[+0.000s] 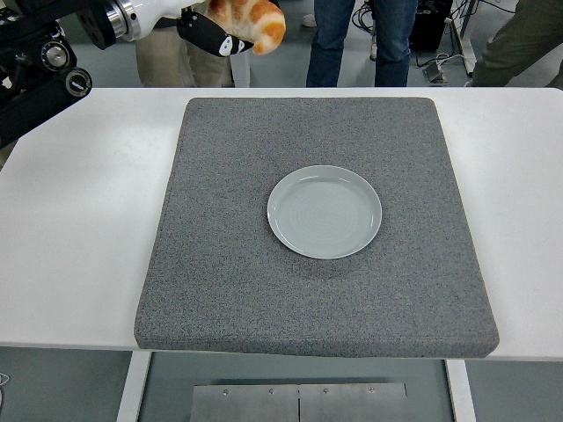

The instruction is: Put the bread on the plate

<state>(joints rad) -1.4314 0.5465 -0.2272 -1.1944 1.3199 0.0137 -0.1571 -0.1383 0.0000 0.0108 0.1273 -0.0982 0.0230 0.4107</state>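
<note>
1. At the upper left of the head view, the robot's left hand [211,31], black-fingered on a white forearm, was seen raised beyond the far edge of the white table [79,211].
2. Its fingers were clenched around a golden-brown, glossy bread roll [251,19], which was gripped from below and from the side.
3. The roll was held in the air, its rounded orange-brown end protruding to the right of the fingers, and its top was cut off by the upper edge of the picture.
4. Below the hand and towards the near edge, a large grey, rough-textured rectangular mat [220,281] was laid flat on the table.
5. A round, pale grey-blue ceramic plate [325,211] was set near the middle of the mat, well apart from the hand, down and to its right, and nothing lay on it.
6. The roll was therefore not yet on the plate.
7. Behind the hand and to its right, the legs of standing people [361,40] were seen beyond the table.
8. The right hand was not seen.
</note>
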